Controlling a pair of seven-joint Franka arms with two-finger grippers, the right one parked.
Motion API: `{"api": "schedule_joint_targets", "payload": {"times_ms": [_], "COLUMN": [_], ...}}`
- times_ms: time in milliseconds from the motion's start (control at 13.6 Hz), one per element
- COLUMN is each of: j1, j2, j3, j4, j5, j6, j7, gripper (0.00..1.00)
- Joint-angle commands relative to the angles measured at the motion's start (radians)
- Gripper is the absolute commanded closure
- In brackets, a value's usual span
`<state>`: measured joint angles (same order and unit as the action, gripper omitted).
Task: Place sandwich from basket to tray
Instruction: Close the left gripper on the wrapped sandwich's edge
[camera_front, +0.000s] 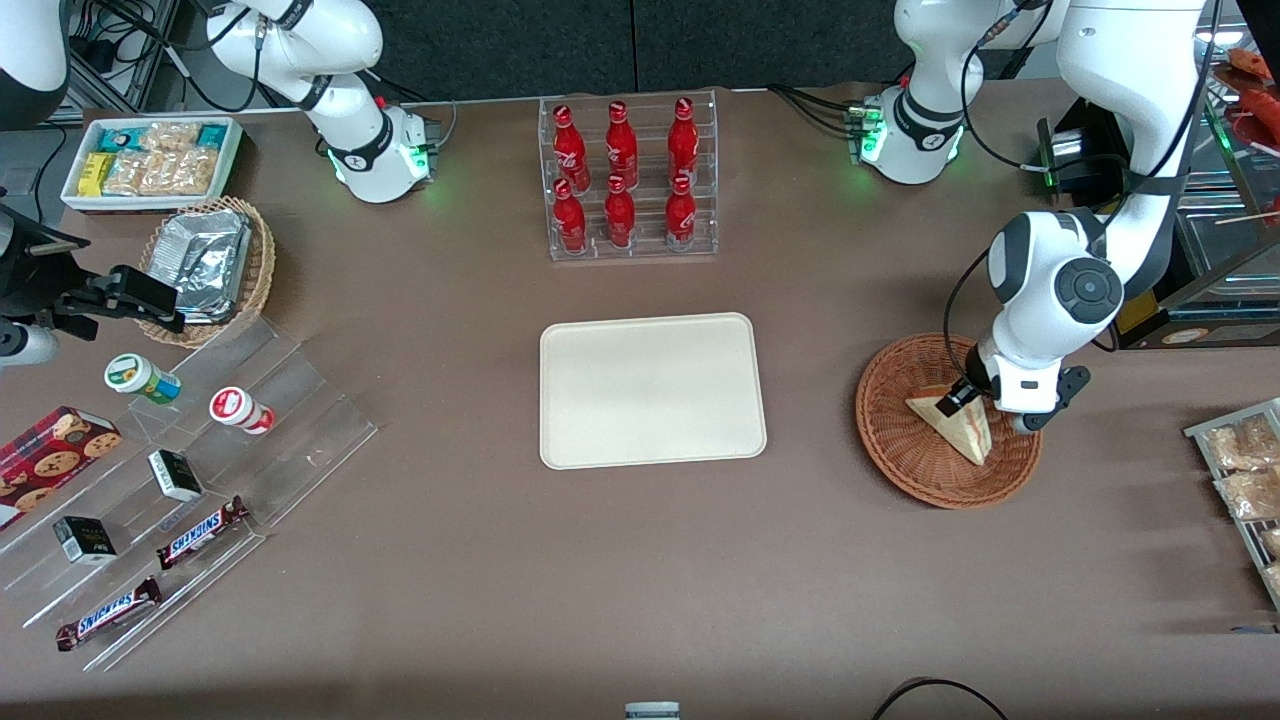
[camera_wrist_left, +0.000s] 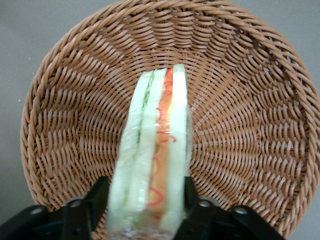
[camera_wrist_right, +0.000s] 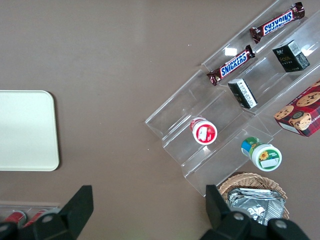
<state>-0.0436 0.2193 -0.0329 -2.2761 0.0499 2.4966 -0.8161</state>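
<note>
Brown cloth covers the long table (camera_front: 640, 600), the largest surface in view, and near its middle lies the flat cream-white rectangular tray (camera_front: 652, 390) with rounded corners and a low rim, bare on top. Toward the working arm's end of the table sits the round, shallow, reddish-brown woven wicker basket (camera_front: 905, 440), well apart from the tray. Above the basket the white left arm bends down so that its black two-finger gripper (camera_front: 958, 398) reaches into the bowl. Farther from the front camera than the tray stands a clear acrylic rack (camera_front: 630, 180) holding six red bottles in two rows. Toward the parked arm's end, a clear stepped display (camera_front: 200, 470) carries chocolate bars, small dark boxes and two small pots. Smallest of the task's things is the triangular sandwich wedge (camera_wrist_left: 155, 150) of pale white bread with green and red-pink filling in clear wrap; it rests inside the basket, its layered cut edge facing the wrist camera. The black fingers (camera_wrist_left: 97, 195) press against the two bread faces at the wide end, pinching the sandwich between them.
</note>
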Motion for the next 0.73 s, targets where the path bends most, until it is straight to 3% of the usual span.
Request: {"api": "schedule_joint_targets", "payload": {"times_ms": [0, 220, 661], "j1": [-0.005, -0.010, -0.189], "j2": [0.014, 0.006, -0.028], "j3": [-0.002, -0.004, -0.002], "j4": [0.026, 0.088, 0.375], "j5": [0.007, 0.007, 0.014], "j6": [0.013, -0.069, -0.586], "j7": [-0.034, -0.031, -0.026], "gripper": [1.00, 1.00, 1.00]}}
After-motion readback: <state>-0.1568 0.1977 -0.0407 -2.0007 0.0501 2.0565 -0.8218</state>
